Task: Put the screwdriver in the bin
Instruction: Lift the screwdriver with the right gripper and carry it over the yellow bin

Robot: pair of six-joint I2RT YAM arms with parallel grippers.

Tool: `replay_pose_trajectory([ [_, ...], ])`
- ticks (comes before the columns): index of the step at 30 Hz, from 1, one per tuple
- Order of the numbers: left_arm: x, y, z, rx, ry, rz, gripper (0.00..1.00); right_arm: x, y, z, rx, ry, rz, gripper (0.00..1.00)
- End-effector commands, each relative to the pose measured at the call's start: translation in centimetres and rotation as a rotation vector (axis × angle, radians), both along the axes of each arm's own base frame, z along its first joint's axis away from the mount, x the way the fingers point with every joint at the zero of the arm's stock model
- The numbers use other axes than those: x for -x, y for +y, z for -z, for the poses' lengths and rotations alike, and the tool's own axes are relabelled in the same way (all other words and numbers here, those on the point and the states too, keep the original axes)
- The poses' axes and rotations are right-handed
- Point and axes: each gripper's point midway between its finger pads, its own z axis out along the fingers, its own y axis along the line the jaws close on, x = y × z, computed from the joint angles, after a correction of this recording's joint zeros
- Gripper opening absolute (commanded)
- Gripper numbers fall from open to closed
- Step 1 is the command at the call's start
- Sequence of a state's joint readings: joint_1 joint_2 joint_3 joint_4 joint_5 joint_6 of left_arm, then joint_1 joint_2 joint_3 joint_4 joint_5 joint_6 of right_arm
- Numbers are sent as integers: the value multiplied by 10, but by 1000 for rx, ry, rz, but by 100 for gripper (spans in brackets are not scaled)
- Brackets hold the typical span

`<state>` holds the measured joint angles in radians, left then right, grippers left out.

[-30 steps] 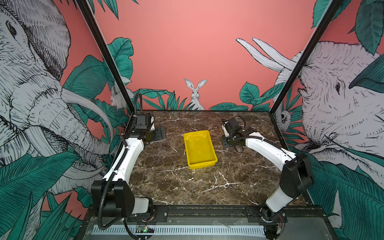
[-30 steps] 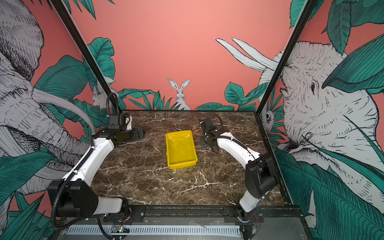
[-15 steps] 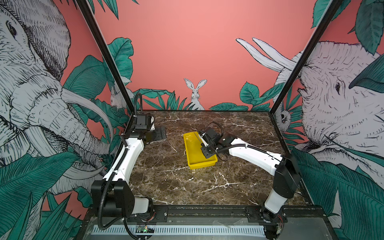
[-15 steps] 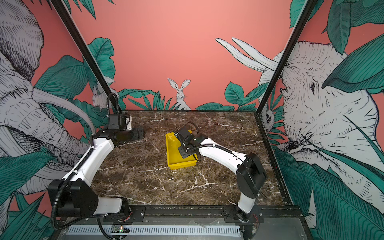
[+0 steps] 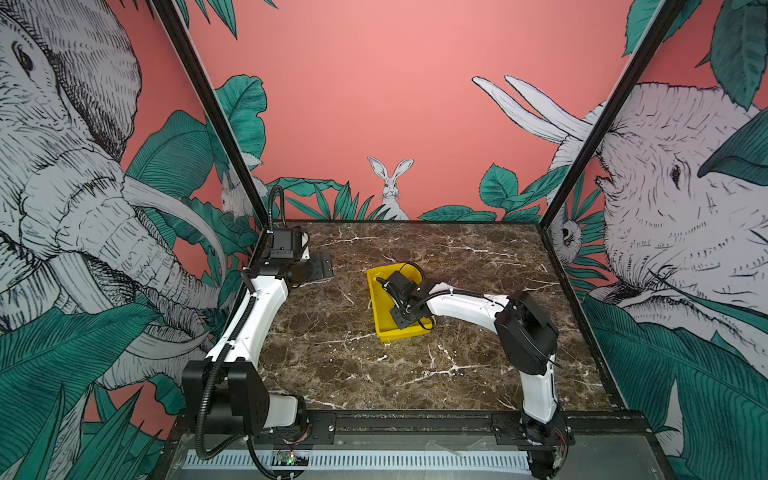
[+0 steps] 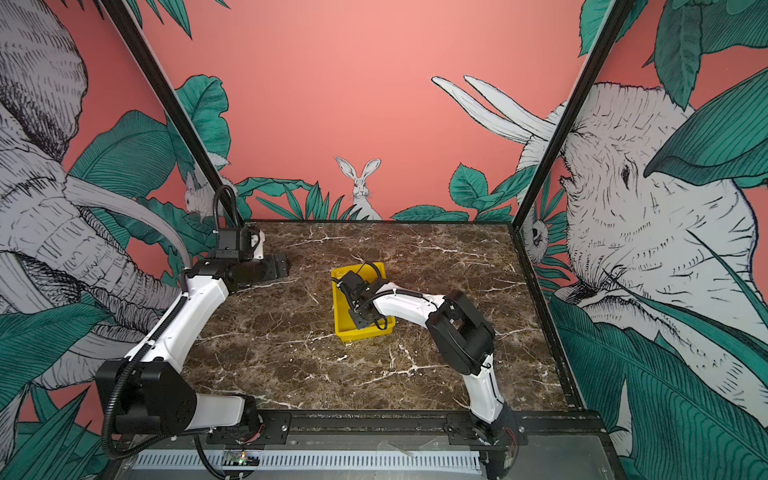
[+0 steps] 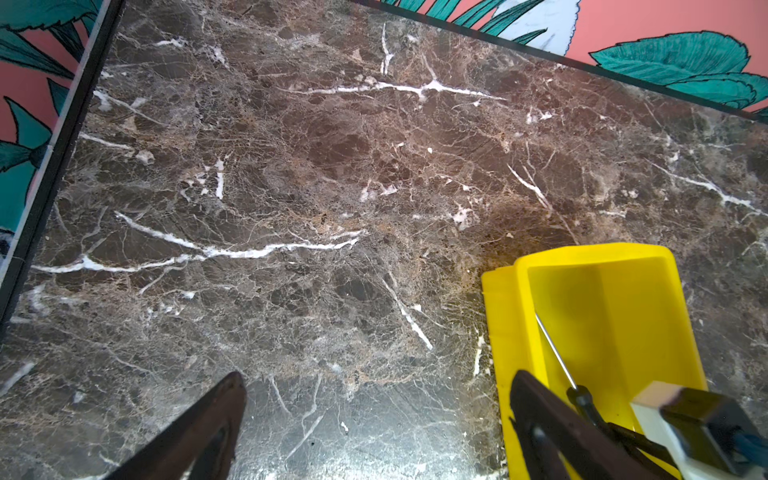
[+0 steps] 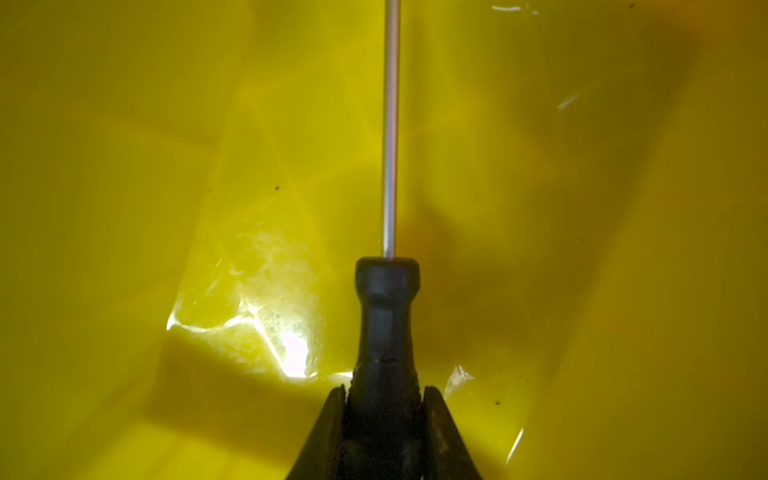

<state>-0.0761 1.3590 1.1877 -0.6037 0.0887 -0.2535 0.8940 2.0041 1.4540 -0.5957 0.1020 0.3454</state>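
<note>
The yellow bin (image 5: 375, 307) (image 6: 337, 320) sits mid-table. My right gripper (image 5: 397, 299) (image 6: 353, 299) reaches into it from the right. In the right wrist view this gripper (image 8: 384, 390) is shut on the black handle of the screwdriver (image 8: 386, 316). The thin metal shaft runs straight ahead, low over the bin's floor (image 8: 166, 166). The left wrist view shows that shaft of the screwdriver (image 7: 555, 353) inside the bin (image 7: 623, 299). My left gripper (image 5: 328, 266) (image 6: 284, 266) (image 7: 376, 380) rests open at the back left, with nothing between its fingers.
Brown marble table (image 5: 332, 353) enclosed by pictured walls, with black corner posts (image 5: 216, 137) at the back left and back right. A black rail (image 5: 415, 424) carrying both arm bases runs along the front edge.
The right arm has swung left from beside the bin and lowered its gripper with the screwdriver into the bin. The left arm has not moved.
</note>
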Motion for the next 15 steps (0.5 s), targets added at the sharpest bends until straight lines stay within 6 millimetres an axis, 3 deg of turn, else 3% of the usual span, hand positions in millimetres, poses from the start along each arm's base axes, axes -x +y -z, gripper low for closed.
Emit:
replay_pose_trajectory([
  [1, 4, 1, 0, -11, -4, 5, 100, -10, 2, -10, -10, -48, 21, 30],
  [5, 4, 0, -1, -6, -12, 9, 99, -11, -1, -19, 0, -64, 19, 39],
  [8, 4, -1, -4, -3, -19, 16, 100, -16, -2, -38, -13, -111, 17, 46],
  [15, 5, -10, -18, 16, -89, 77, 100, -31, -22, -134, -99, -289, 50, 64],
])
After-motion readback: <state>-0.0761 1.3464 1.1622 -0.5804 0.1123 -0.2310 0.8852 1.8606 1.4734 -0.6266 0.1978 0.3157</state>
